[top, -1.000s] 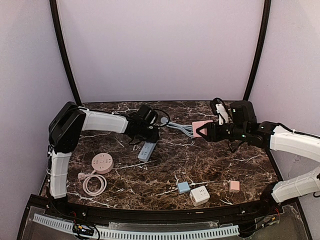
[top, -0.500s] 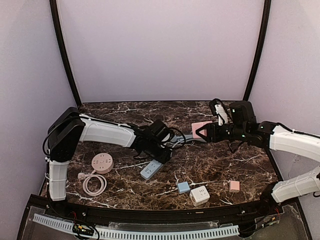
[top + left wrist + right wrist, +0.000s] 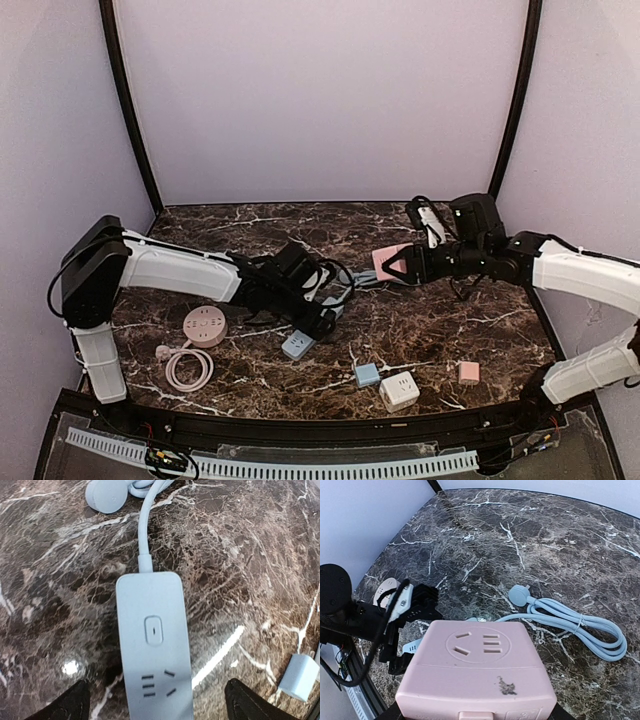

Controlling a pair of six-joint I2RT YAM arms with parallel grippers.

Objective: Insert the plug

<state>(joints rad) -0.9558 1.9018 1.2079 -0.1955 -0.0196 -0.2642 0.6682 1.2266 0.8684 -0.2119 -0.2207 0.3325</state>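
A light-blue power strip (image 3: 154, 655) lies flat on the marble, sockets up. Its cable runs up to a round blue plug (image 3: 106, 494). My left gripper (image 3: 157, 707) hangs open over the strip's middle, a fingertip (image 3: 70, 707) on either side and neither touching it. In the top view the strip (image 3: 297, 345) lies at mid-table under the left gripper (image 3: 308, 330). My right gripper (image 3: 400, 265) is shut on a pink socket cube (image 3: 382, 258), held above the table, socket face up (image 3: 477, 645). Beyond the cube lie the blue plug (image 3: 520, 596) and the coiled cable (image 3: 575, 625).
A round pink power strip (image 3: 204, 326) with its coiled cord (image 3: 188, 368) lies at front left. A small blue cube (image 3: 367, 375), a white cube (image 3: 399, 390) and a small pink cube (image 3: 468, 372) sit near the front edge. The blue cube (image 3: 299, 677) lies right of the strip.
The left gripper carried the blue strip toward the front and right, then opened and let it go on the table. The right gripper drifted slightly left with the pink cube.
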